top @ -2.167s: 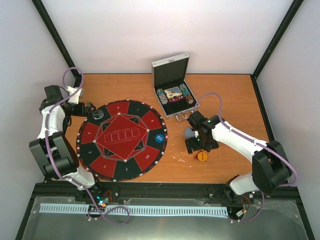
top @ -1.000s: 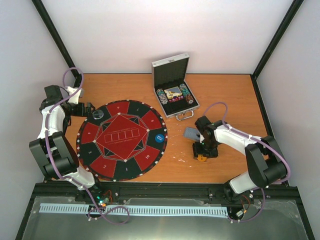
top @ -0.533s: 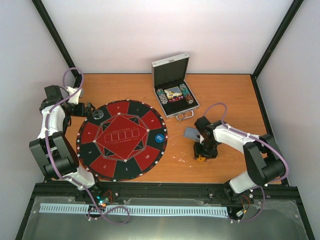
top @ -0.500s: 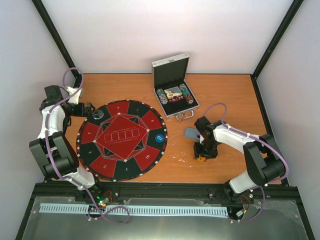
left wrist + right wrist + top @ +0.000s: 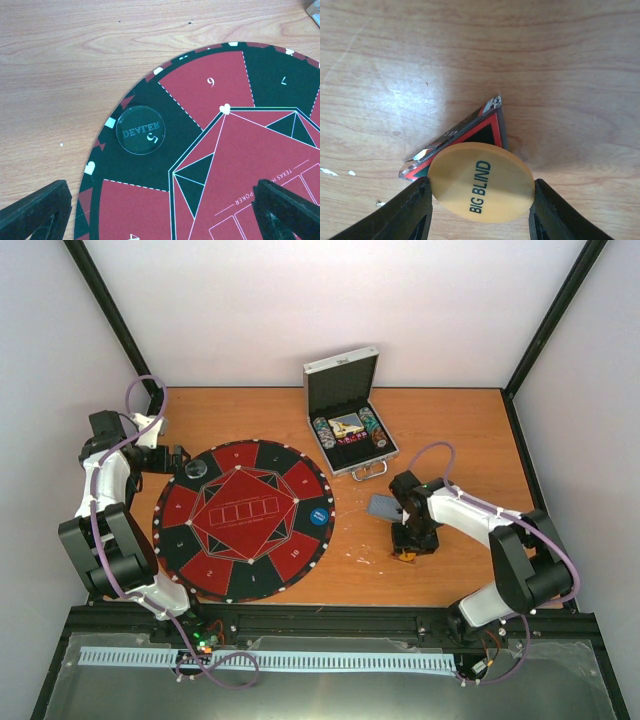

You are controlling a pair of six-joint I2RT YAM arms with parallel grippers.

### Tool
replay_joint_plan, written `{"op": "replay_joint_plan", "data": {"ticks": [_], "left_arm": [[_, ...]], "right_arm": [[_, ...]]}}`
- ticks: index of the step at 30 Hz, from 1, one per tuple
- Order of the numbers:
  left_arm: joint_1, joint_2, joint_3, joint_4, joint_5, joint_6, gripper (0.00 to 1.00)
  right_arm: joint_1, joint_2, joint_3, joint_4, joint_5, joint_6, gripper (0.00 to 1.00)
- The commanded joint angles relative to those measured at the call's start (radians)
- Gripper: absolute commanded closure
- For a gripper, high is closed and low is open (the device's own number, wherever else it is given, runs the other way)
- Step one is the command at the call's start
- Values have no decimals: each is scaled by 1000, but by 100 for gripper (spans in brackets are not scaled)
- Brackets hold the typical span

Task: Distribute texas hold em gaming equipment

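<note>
A yellow disc (image 5: 481, 182) marked BIG BLIND lies partly on a black-red triangle marker (image 5: 481, 129) on the wood. My right gripper (image 5: 481, 202) has a finger pressed against each side of the disc; from above only a sliver of the yellow disc (image 5: 404, 557) shows under it. A grey-blue card (image 5: 382, 506) lies just left of that arm. A clear DEALER disc (image 5: 140, 130) rests on the mat's black segment, ahead of my wide-open, empty left gripper (image 5: 162, 212). A blue disc (image 5: 317, 515) sits on the mat's right edge. Poker chips (image 5: 323, 430) fill the case.
The silver case (image 5: 340, 370) stands open at the back centre, its handle towards the arms. The round red-and-black mat (image 5: 245, 530) covers the left half of the table. Black frame posts rise at the back corners.
The right gripper has closed in from wide open until its fingers meet the yellow disc, and the arm has shifted slightly. The left arm has not moved.
</note>
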Motion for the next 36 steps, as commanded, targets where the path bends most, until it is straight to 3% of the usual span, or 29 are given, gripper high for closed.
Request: {"op": "replay_joint_plan", "data": {"ticks": [1, 12, 23, 28, 36], "left_arm": [[-1, -20, 13, 7, 13, 18, 0], [-1, -18, 30, -8, 30, 13, 0], [-2, -38, 27, -29, 75, -15, 0], [-3, -89, -8, -14, 53, -3, 0], [-3, -46, -6, -57, 132, 3, 2]], "right_arm": [[-7, -45, 44, -42, 53, 9, 54], [21, -77, 147, -66, 50, -38, 57], [392, 93, 491, 72, 4, -142, 60], [414, 189, 533, 85, -33, -153, 59], [415, 160, 492, 113, -13, -137, 56]]}}
